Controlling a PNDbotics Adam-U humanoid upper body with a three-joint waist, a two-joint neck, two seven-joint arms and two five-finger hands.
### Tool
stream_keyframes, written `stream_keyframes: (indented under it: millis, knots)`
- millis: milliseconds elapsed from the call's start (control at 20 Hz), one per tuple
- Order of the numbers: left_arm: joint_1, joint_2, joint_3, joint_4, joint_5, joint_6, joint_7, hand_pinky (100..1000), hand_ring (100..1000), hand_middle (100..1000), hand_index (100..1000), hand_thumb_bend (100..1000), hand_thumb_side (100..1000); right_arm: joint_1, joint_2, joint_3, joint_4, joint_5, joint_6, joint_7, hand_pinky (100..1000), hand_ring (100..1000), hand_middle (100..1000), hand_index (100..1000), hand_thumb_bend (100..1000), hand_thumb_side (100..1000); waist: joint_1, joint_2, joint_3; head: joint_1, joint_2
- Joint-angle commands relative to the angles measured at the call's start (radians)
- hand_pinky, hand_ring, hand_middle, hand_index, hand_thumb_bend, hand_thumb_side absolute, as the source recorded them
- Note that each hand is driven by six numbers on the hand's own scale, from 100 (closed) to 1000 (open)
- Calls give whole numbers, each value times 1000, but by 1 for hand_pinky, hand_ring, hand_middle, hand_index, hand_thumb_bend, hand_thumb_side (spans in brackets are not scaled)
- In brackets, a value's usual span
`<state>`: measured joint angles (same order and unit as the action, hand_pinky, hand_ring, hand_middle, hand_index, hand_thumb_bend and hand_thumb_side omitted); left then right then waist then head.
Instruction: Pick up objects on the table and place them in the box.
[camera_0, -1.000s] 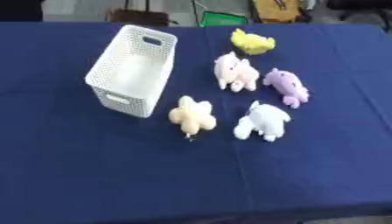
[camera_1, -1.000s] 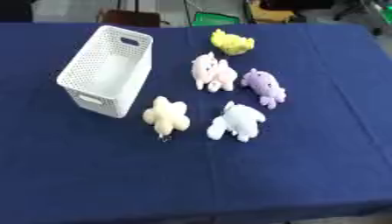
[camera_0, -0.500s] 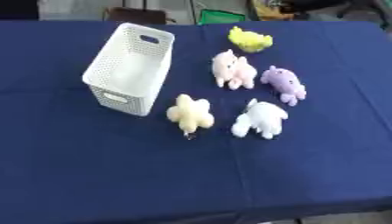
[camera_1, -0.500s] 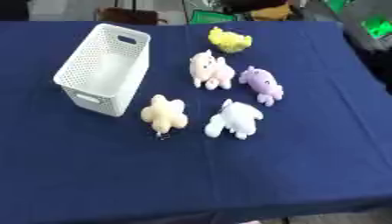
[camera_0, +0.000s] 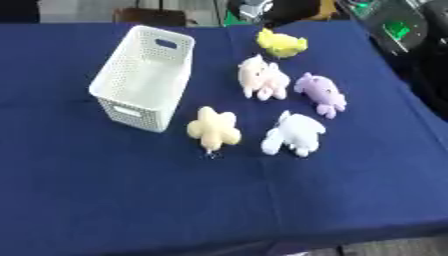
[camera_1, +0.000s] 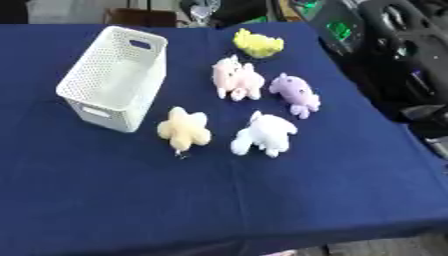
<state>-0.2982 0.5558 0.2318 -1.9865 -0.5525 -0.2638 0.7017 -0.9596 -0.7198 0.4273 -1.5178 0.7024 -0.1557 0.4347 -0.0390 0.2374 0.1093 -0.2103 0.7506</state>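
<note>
1. A table covered in a smooth dark blue cloth (camera_0: 105, 200) fills most of the scene, its near edge running along the bottom.
2. On the left, toward the far side, stands a white plastic basket (camera_0: 112, 75). It is rectangular and open-topped, with walls perforated by fine holes and a slot handle cut into each short end. Nothing shows inside it.
3. Just to the right of the basket's near corner lies a pale yellow star-shaped plush toy (camera_0: 214, 127), flat on the cloth, with a small dark fitting at its near tip.
4. Right of the star lies a white plush animal (camera_0: 293, 133), soft and rounded, with stubby limbs.
5. Beyond it, near the table's middle, is a pale pink plush animal (camera_0: 262, 77).
6. To the right of the pink one lies a lilac plush animal (camera_0: 320, 93), close to the pink one but apart from it.
7. Farthest away, near the far edge, sits a bright yellow plush toy (camera_0: 282, 44), fuzzy and rounded.
8. All five toys lie outside the basket.
9. A dark robot hand shows at the top right in both views, but the state of its fingers cannot be told.
</note>
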Motion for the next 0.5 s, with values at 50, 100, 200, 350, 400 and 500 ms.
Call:
stream_keyframes:
  millis: [50, 100, 200, 350, 400, 500]
  knots:
    - [-7, 24, 9, -13, 3, 1, -2, 882, 969, 950, 939, 100, 923, 25, -46, -20, -61, -10, 43, -76, 872, 971, 906, 1000, 257, 1000, 3, -16, -1, 12, -2]
    - [-7, 24, 9, -13, 3, 1, -1, 882, 969, 950, 939, 100, 923, 36, -54, -16, -80, -15, 58, -91, 872, 971, 906, 1000, 257, 1000, 3, -16, -1, 14, -3]
    - [-8, 22, 9, -13, 3, 1, -1, 882, 969, 950, 937, 100, 920, 68, -72, 1, -122, -15, 72, -108, 874, 970, 903, 1000, 260, 1000, 2, -14, -2, 41, -12]
    - [-12, 20, 8, -13, 4, 1, -1, 882, 969, 950, 936, 100, 918, 105, -85, 18, -165, -11, 106, -118, 853, 949, 871, 973, 228, 1000, 3, -12, 0, 53, -20]
    - [-13, 20, 8, -13, 4, 0, -1, 882, 969, 950, 936, 100, 918, 115, -86, 21, -172, 1, 118, -120, 853, 949, 871, 973, 228, 1000, 2, -11, 0, 52, -21]
    - [-13, 18, 8, -13, 4, 1, -1, 882, 969, 950, 934, 100, 916, 134, -85, 23, -183, 18, 136, -126, 847, 940, 860, 965, 225, 1000, 3, -10, 1, 51, -22]
